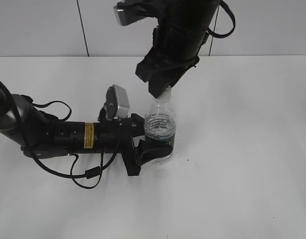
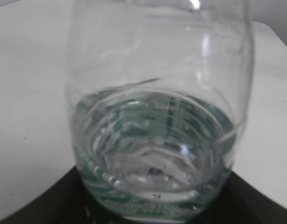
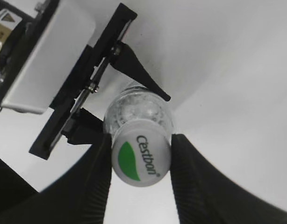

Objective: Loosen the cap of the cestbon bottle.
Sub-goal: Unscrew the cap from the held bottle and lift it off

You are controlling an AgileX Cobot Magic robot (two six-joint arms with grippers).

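On a white table before a pale panelled wall, the bottle stands upright near the middle, partly filled with water. The left gripper, lying low along the table, is clamped round the bottle's lower body, one finger on each side. The right gripper comes down from above and grips the cap, its ribbed fingers pressed against opposite sides of it
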